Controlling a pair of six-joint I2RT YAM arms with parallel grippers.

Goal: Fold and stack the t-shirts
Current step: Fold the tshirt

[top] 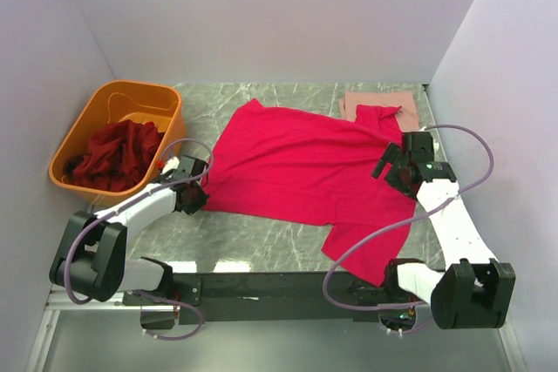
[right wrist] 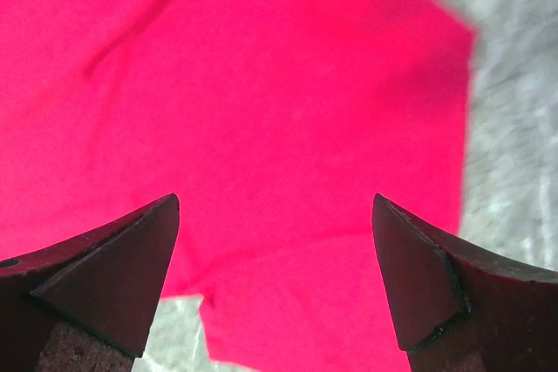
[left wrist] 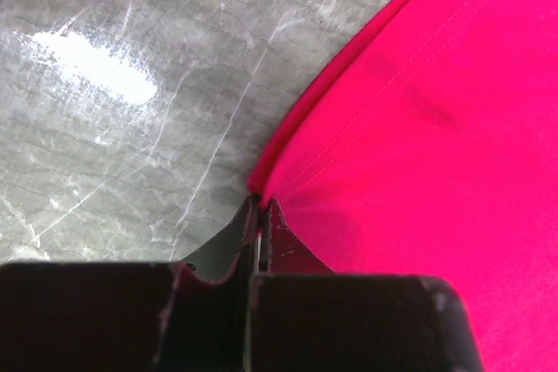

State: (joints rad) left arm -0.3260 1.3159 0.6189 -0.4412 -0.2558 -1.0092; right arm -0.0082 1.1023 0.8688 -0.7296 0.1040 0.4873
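Nearest, at the front edge: black metal base rail (top: 261,287) carrying both arms, white shells with black joint housings, grey cables (top: 366,246) looped alongside.

Left gripper (top: 193,194) (left wrist: 260,215): set low at the left edge of the bright crimson-pink cloth t-shirt (top: 296,167) (left wrist: 436,128) (right wrist: 261,84). Black jaws pressed together, pinching the shirt's hem right at the tips. Row of stitching visible along that hem in the left wrist view, with small puckers radiating from the pinch point.

Right gripper (top: 390,165) (right wrist: 275,202): positioned over the shirt's right side. Spread wide above the cloth. Dark wedge-shaped fingers (right wrist: 113,276) with a coarse, grainy inner face. Contact with the cloth: none.

Crimson shirt: spread mostly flat across the middle of the grey-green marbled table (top: 253,237) (left wrist: 131,128) (right wrist: 514,128). Matte, soft weave, a few shallow creases. One short sleeve extending toward the near right, close to the right arm's base. Table surface glossy, veined, with bright reflections.

Farther left: orange plastic tub (top: 122,102), rounded-rectangular, smooth-walled, holding a crumpled heap of dark maroon-red cloth shirts (top: 113,156).

Far right: pale salmon-pink t-shirt (top: 379,98), folded into a flat rectangle, its near edge overlapped by the crimson shirt's far corner.

Beyond: plain white walls (top: 261,15), matte and flat.
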